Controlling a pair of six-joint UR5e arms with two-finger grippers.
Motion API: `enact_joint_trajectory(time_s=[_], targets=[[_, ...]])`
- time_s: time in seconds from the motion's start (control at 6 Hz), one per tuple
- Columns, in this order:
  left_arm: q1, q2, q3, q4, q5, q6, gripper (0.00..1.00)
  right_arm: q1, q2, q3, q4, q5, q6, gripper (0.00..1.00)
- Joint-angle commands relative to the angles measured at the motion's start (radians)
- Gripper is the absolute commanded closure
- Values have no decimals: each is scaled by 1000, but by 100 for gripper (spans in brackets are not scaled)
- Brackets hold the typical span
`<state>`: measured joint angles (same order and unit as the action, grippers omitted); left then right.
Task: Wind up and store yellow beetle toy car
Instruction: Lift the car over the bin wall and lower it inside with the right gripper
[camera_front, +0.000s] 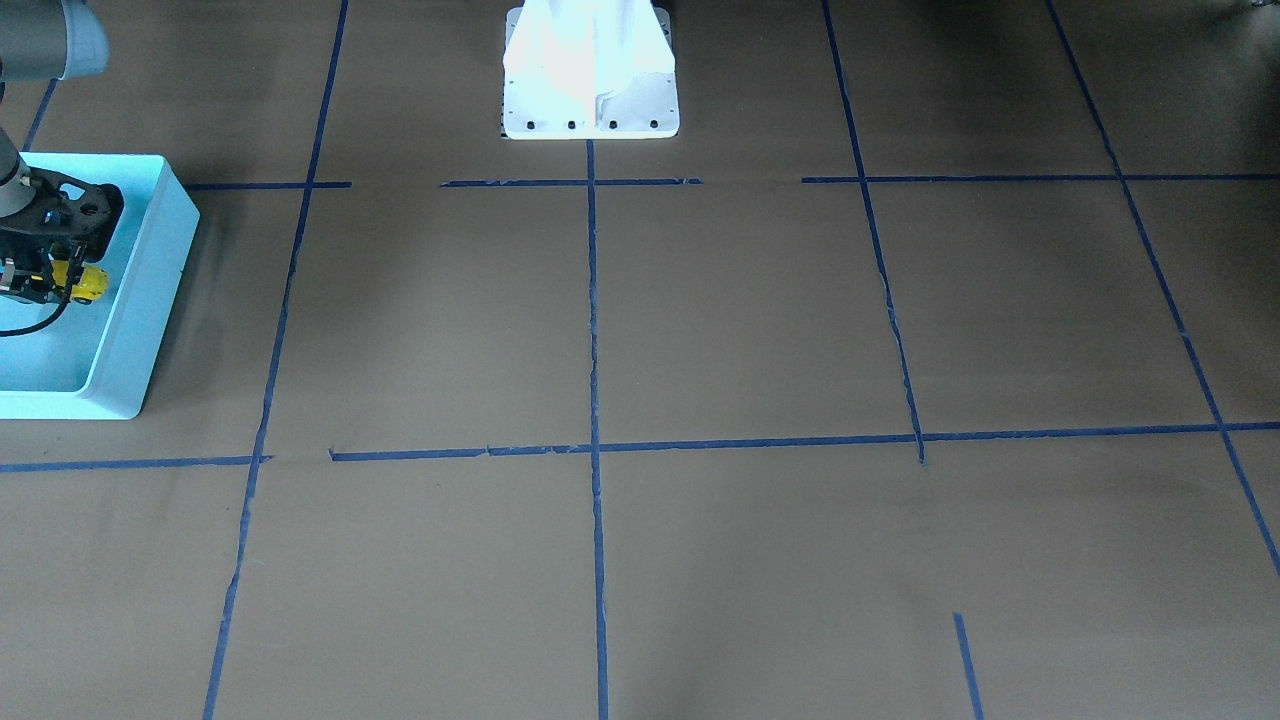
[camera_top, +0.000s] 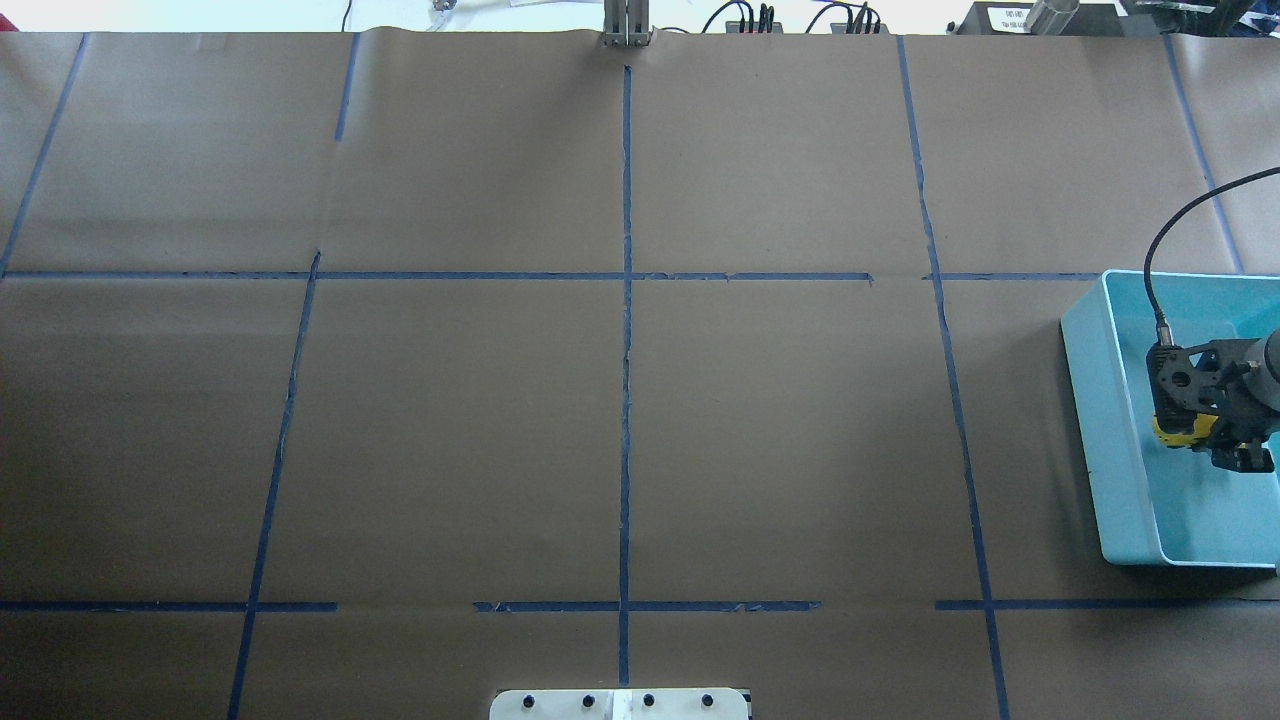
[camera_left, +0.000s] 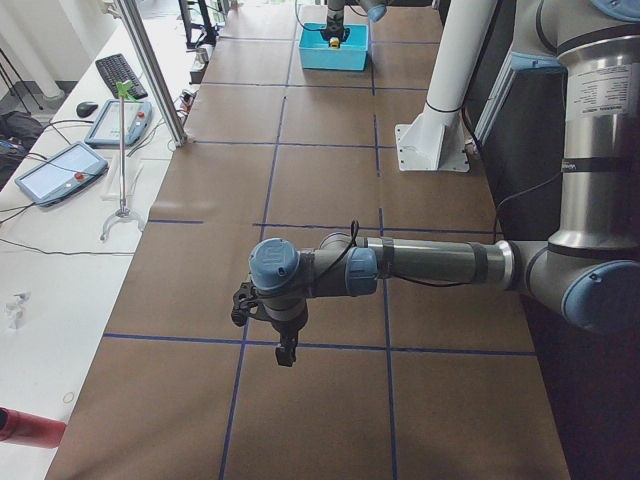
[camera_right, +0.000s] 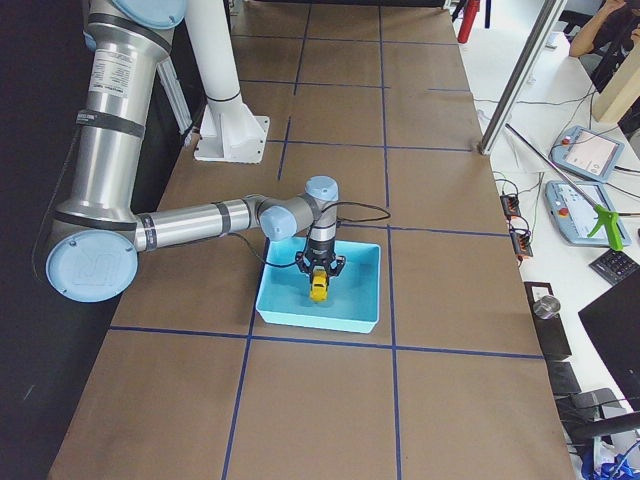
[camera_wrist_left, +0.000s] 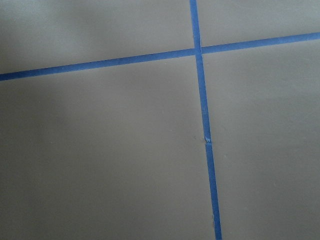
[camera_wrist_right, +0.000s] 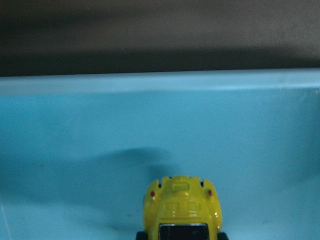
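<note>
Down inside the turquoise bin (camera_top: 1088, 400), at my right end of the table (camera_top: 780, 420), my right gripper (camera_right: 318, 281) pointed straight at the bin floor. Its jaws were clamped on the yellow beetle toy car (camera_wrist_right: 182, 207), one finger on each side of the small rounded body. Seen from my right wrist camera, the car sat low and centred. The end carrying two small red lights faced one turquoise wall, and a dark window showed at the bottom edge of the view. A soft shadow lay on the bin floor between the car and that wall. Whether the black wheels met the floor could not be told.

Well apart, toward the opposite end of the table, my left gripper (camera_left: 287, 353) hung over the brown paper covering, close to a blue tape line (camera_wrist_left: 202, 100). It showed only in the side view, so whether its jaws were open or closed could not be told. My left wrist camera took in only paper and a crossing of two tape lines. My white base plate (camera_front: 590, 100) stood on the table's centre line between the two arms.
</note>
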<state>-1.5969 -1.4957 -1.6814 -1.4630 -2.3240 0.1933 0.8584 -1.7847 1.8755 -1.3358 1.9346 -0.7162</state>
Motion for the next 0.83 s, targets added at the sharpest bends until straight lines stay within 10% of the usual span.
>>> enact_joint_trajectory(time_s=[0.0, 0.67], targets=[[0, 0, -3, 1, -1, 0, 0, -7, 7, -38, 4, 0, 1, 98], [0, -1, -4, 1, -2, -2, 0, -19, 44, -79, 7, -3, 3, 80]])
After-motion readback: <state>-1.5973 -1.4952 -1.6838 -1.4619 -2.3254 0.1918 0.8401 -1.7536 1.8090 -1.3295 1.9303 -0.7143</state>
